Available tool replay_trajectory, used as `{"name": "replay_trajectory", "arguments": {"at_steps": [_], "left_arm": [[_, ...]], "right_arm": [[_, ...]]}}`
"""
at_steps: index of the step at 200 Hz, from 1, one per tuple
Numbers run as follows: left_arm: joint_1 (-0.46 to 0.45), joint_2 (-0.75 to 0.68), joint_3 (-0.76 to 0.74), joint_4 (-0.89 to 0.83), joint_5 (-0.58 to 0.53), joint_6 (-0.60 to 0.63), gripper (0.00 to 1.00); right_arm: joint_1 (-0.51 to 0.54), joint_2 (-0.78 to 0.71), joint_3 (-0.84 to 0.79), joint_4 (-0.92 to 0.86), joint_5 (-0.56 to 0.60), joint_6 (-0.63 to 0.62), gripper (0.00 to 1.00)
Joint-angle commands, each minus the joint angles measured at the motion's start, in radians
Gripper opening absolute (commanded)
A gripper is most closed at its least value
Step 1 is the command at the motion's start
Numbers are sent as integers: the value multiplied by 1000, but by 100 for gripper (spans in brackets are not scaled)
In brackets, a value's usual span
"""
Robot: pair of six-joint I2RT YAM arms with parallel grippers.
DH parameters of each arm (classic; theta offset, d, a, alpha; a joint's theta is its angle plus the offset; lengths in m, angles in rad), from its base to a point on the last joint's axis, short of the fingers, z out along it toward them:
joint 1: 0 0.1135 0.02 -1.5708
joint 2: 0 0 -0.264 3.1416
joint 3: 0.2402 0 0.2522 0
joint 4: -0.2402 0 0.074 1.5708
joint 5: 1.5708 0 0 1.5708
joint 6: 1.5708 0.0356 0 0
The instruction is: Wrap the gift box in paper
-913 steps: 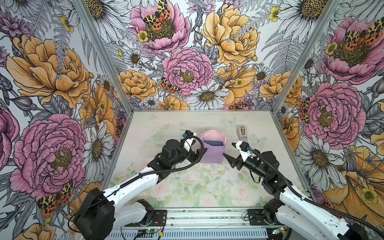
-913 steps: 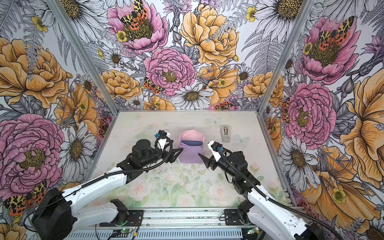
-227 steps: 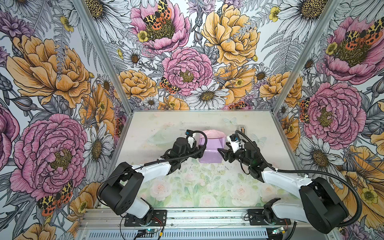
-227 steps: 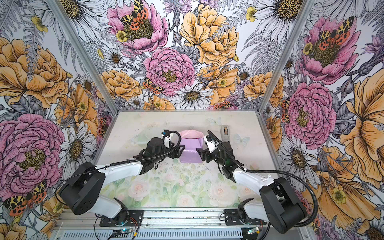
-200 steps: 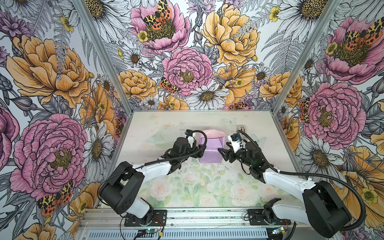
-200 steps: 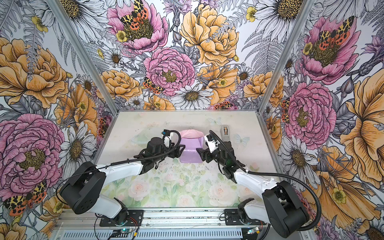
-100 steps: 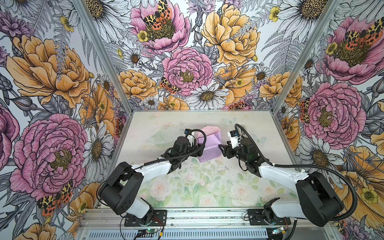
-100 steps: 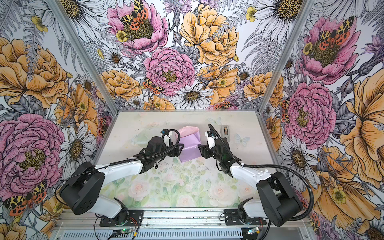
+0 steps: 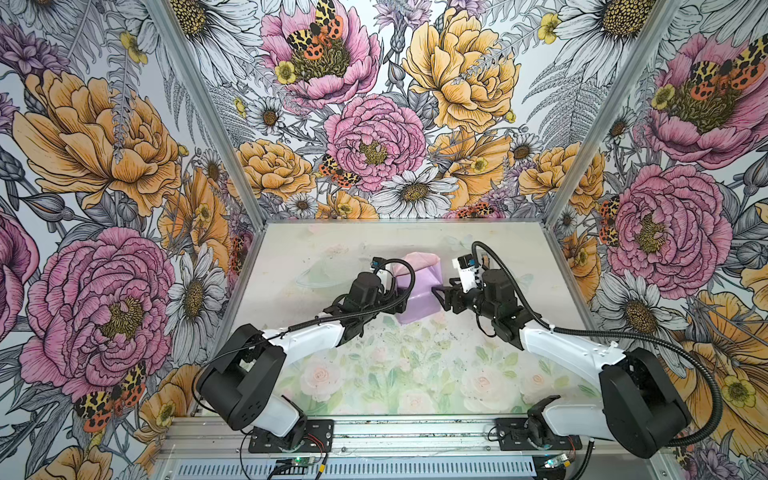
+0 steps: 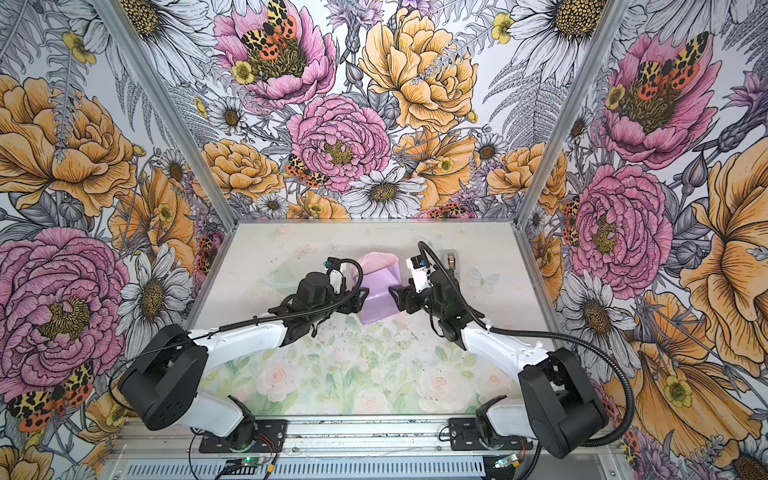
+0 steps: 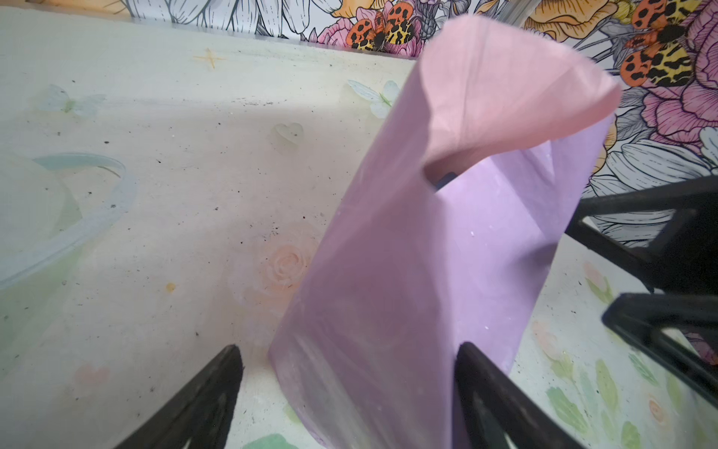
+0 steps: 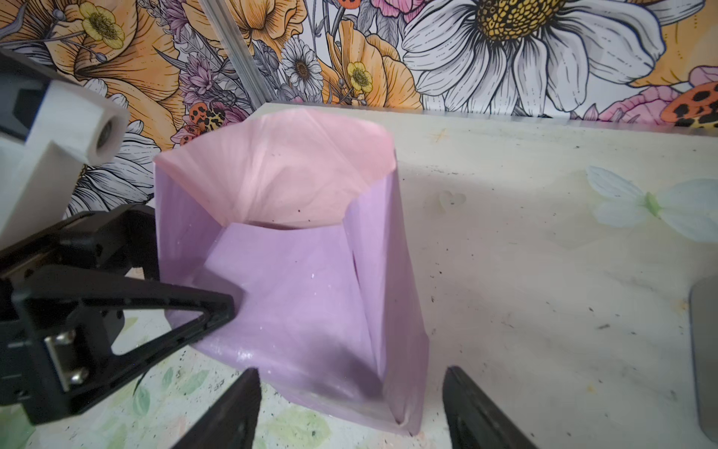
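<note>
Paper (image 12: 311,303): lilac outside, pink flap up; gift box (image 11: 446,180) barely vis.

Both arms are the same build: white shells on the long links of the left arm (image 9: 307,338) and the right arm (image 9: 569,345), plus chunky rounded black joint housings (image 9: 241,386) with small holes in the side. Ribbed black conduit (image 9: 706,382) runs along the right one, cinched with white zip ties (image 9: 550,328). Black base plates (image 9: 291,434) sit on a silver rail (image 9: 411,432). Each wrist carries a white camera block (image 9: 465,270) with a blue bit on top. The left gripper (image 11: 347,348) and the right gripper (image 12: 351,369) have matte black fingers (image 12: 155,295), hollow triangle frames with silver screws (image 12: 64,339) at the root.
</note>
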Motion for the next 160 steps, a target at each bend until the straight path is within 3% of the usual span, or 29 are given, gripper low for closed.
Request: {"name": "replay_trajectory", "arguments": {"at_steps": [1, 18, 42, 90, 138, 160], "left_arm": [[-10, 24, -10, -98, -32, 44, 87], [-9, 24, -11, -88, -29, 49, 87], [-6, 34, -17, -70, -38, 49, 87], [27, 48, -12, -102, -58, 52, 86], [34, 41, -7, -131, -66, 66, 86], [33, 44, -4, -132, -64, 68, 86]], "right_arm": [[6, 69, 49, 54, -33, -15, 76], [4, 131, 61, 102, -39, -17, 76], [-1, 196, 61, 104, 105, 26, 71], [-1, 134, 36, -55, 273, 24, 61], [-1, 92, 30, -107, 313, 22, 59], [0, 48, 22, -46, 238, -3, 62]]}}
